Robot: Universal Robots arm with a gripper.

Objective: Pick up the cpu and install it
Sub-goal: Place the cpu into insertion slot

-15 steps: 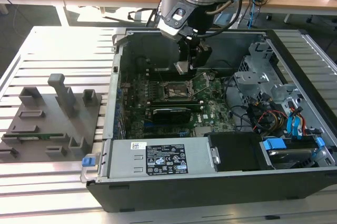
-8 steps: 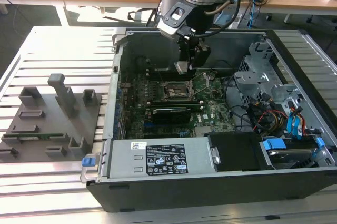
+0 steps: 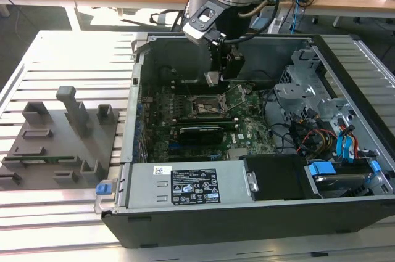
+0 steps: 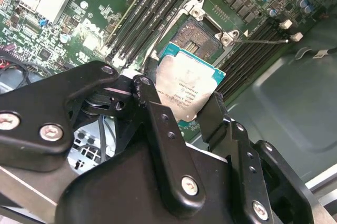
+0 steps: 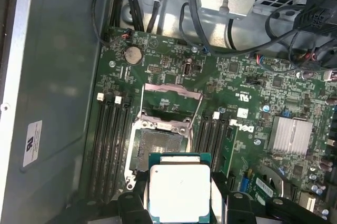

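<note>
cpu (image 4: pixel 187 89): clamped in the claw, hanging in the air above the socket (image 5: pixel 158 145), clear of it and not seated.
Handling: judged light, thin and stiff; the smooth metal lid is likely slippery, and the underside and the socket's contacts are fragile. Best held by two opposite edges, kept level.
gripper (image 4: pixel 181 97): narrowly open, just the chip's width, its black fingers (image 4: pixel 149 97) pinching opposite sides.
socket: latch frame raised, bed bare.
Second wrist view: shows the pinch on the green rim closely.
First wrist view: shows memory slots (image 5: pixel 110 145) flanking the socket and a heat sink (image 5: pixel 292 134) beyond them.
Exterior view: shows the whole case (image 3: pixel 216 225) around the socket, and a grey fixture (image 3: pixel 62 132) outside it.
</note>
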